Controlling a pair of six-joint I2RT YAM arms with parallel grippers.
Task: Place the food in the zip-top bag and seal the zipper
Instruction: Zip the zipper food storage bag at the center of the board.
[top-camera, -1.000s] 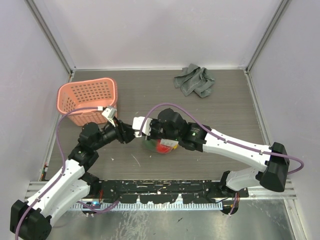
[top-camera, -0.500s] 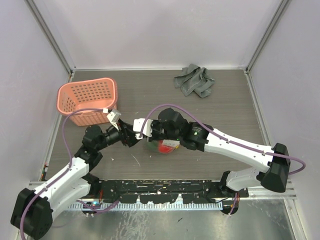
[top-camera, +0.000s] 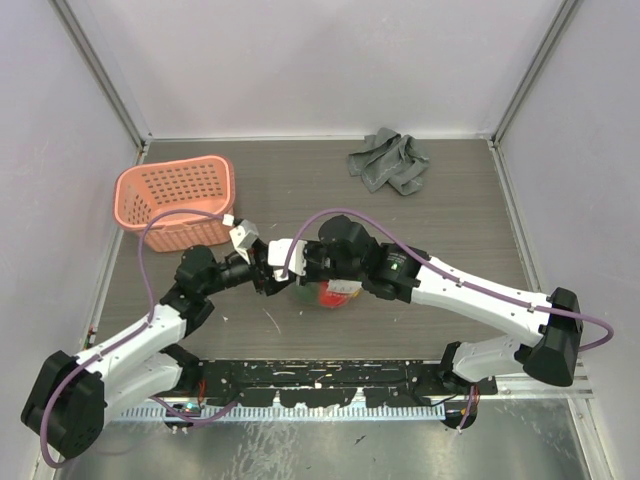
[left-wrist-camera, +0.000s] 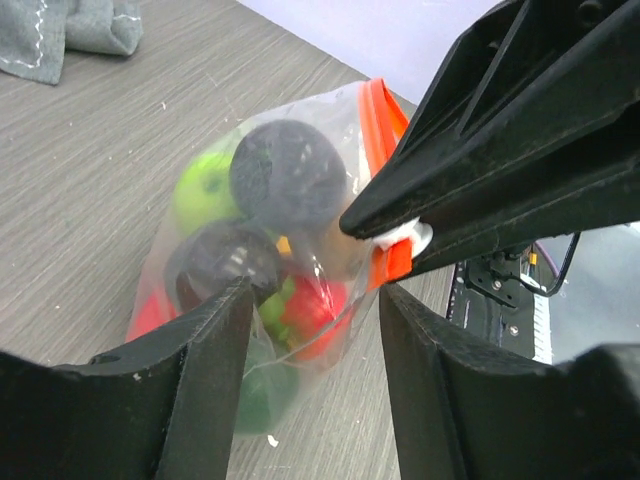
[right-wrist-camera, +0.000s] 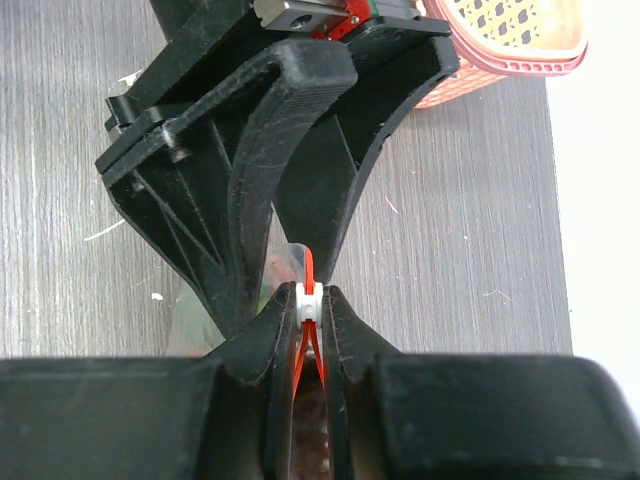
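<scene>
While the zip-top bag (left-wrist-camera: 335, 235) with the food (left-wrist-camera: 200, 190) is held up over the grey wood table (top-camera: 450, 240) near the pink basket (top-camera: 175, 195), right gripper (right-wrist-camera: 309, 300) is clamping the zipper (left-wrist-camera: 372, 110), left gripper (left-wrist-camera: 312, 295) fingers are hanging apart.

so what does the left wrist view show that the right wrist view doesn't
Only left wrist: the food seen through the clear zip-top bag, green, red and dark pieces, plus the grey cloth behind. Only right wrist: the pink basket and the left gripper seen head-on, jaws apart. Both: the white slider on the red-orange zipper, pinched by the right gripper, over the wood-grain table.
</scene>
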